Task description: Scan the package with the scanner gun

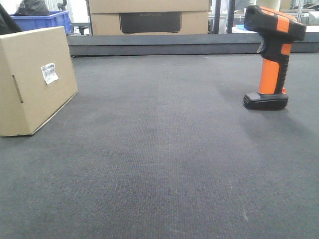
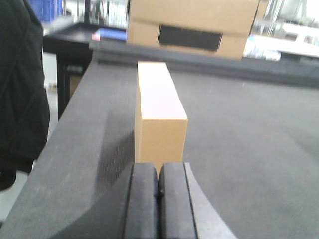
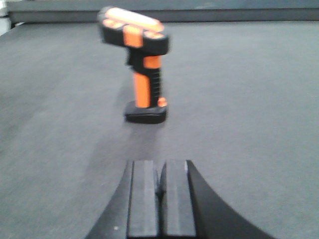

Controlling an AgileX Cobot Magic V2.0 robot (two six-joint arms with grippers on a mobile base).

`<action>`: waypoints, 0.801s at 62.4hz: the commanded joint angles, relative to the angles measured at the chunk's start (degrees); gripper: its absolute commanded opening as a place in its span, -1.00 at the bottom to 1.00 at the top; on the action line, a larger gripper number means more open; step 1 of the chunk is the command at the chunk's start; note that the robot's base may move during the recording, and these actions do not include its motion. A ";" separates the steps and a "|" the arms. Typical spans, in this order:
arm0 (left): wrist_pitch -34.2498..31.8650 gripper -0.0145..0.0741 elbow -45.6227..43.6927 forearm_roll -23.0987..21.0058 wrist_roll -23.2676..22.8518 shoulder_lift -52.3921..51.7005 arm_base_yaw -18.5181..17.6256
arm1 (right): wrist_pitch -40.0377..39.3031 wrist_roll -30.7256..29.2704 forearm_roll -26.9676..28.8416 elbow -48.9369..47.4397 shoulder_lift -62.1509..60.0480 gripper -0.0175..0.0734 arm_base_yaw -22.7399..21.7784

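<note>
Package: the package [image 1: 32, 79] is a small plain brown cardboard box standing on the dark grey worktop [image 1: 164, 164]. In the front view it sits at the left edge, turned so one broad face shows. In the left wrist view [image 2: 160, 112] only its narrow end and top are seen.
Package markings: a small white barcode label [image 1: 49, 72] is stuck on the broad face, tilted a little. Its bars show, but any print is too small to read. Towards the left edge of that face is a narrow upright slot [image 1: 17, 88].
Scanner: the scanner gun [image 1: 271, 55] is pistol-shaped, with an orange handle trimmed in black, a black head with an orange stripe and a flat black foot. It stands upright on that foot, well to the right of the package, with bare worktop between them. No writing can be made out on it.
Left hand: the left hand [image 2: 158, 199] has its two black fingers pressed together, holding nothing, just short of the package's narrow end.
Right hand: the right hand [image 3: 160, 199] is likewise closed and holding nothing, with the scanner [image 3: 142, 69] ahead of it and apart.
Behind the package: a wider cardboard box [image 1: 149, 17] with a dark rectangular panel sits beyond the worktop's far edge. A blue crate [image 1: 47, 21] stands to its left.
</note>
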 commanded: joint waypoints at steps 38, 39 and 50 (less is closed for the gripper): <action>-2.03 -0.92 0.25 -0.24 -0.30 -3.99 0.24 | -7.16 0.50 0.56 -0.60 -0.59 -0.98 -0.53; -2.03 -0.92 0.25 -0.24 -0.30 -3.99 0.24 | -7.16 0.50 0.56 -0.60 -0.59 -0.98 -0.53; -2.03 -0.92 0.25 -0.24 -0.30 -3.99 0.24 | -7.16 0.50 0.56 -0.60 -0.59 -0.98 -0.53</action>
